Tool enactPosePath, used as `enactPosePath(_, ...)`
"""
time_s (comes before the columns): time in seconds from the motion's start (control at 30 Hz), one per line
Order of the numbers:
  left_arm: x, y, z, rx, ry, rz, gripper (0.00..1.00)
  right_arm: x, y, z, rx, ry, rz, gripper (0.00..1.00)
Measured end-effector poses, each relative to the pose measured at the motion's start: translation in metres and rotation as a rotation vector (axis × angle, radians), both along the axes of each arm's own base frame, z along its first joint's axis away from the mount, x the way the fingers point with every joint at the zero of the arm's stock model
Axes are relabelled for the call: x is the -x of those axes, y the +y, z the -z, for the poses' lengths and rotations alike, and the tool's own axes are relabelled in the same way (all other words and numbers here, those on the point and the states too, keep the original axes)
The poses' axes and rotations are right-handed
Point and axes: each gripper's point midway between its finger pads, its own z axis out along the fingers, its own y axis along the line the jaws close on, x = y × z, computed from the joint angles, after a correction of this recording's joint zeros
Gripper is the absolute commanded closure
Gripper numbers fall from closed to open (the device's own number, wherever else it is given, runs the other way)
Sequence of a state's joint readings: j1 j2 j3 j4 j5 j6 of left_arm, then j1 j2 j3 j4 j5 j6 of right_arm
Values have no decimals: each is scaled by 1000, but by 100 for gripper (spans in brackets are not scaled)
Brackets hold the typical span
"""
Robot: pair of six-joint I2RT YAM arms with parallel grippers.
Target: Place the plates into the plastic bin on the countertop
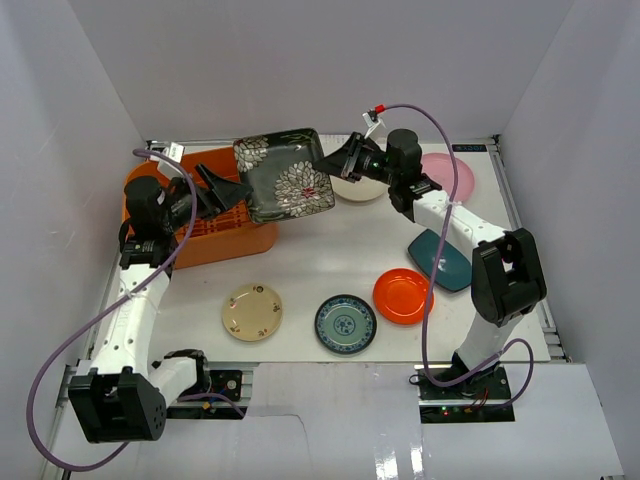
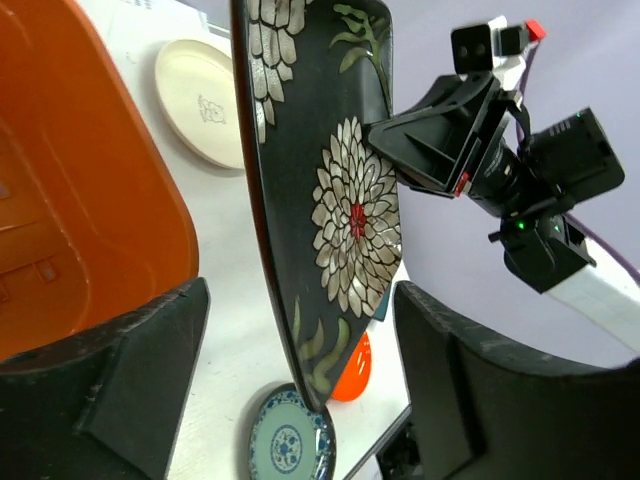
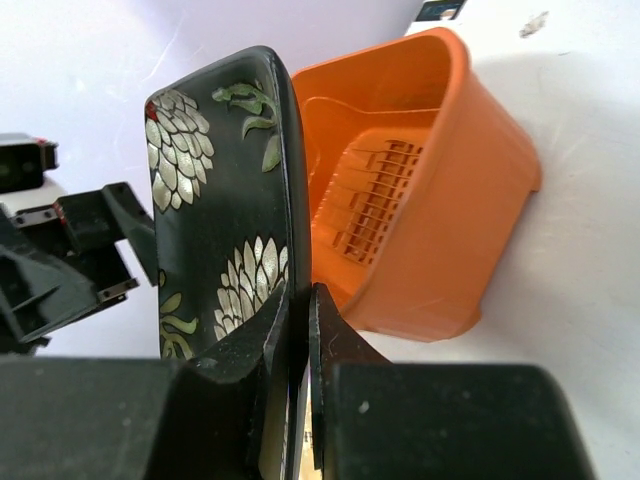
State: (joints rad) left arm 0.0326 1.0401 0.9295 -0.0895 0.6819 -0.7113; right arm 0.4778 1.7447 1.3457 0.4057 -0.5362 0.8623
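Right gripper (image 3: 297, 300) clamped on one edge of the black floral plate (image 1: 285, 175). Left gripper (image 2: 300, 340) spread wide, straddling the opposite edge, apparently without contact. Plastic bin (image 1: 225, 245) sits just beside those fingers. Risk: if the right releases before the left closes, the plate falls.

The right gripper (image 1: 338, 163), stretched toward the far edge, pinches the black floral plate (image 1: 285, 175); the left gripper (image 1: 228, 190), near the far left corner, has its fingers spread wide.
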Motion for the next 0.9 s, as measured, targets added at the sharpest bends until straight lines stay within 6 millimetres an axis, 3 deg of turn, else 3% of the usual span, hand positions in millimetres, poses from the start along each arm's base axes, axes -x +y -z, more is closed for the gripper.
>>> enactPosePath(0.07,-1,-4,-1,8,-8,28,23,4,3,-4,-17,0,-20,92)
enactPosePath(0.13,-4,-6,3,14,2,46,42,9,9,-7,-33,-4,-43,92)
enactPosePath(0.37,-15,-6,24,5,55,61,79,16,19,-2,-45,7,-79,92)
enactPosePath(0.43,-17,-5,26,0,62,45,97,18,20,3,-42,9,-86,90)
enactPosePath(0.47,-19,-3,29,-3,74,35,100,19,21,2,-45,0,-90,85)
enactPosePath(0.5,-19,-3,32,-2,85,36,100,19,21,3,-46,-1,-89,69)
enactPosePath(0.6,-20,-1,36,-12,98,17,100,23,21,6,-62,23,-97,44)
enactPosePath(0.63,-21,0,40,-14,114,11,100,26,20,5,-67,21,-101,31)
enactPosePath(0.7,-24,2,45,-10,144,-2,100,32,17,4,-68,17,-104,17)
enactPosePath(0.8,-36,10,43,2,172,-38,100,41,7,-4,-63,-15,-97,10)
enactPosePath(0.9,-50,29,25,22,156,-112,100,55,-9,-16,-57,-65,-86,10)
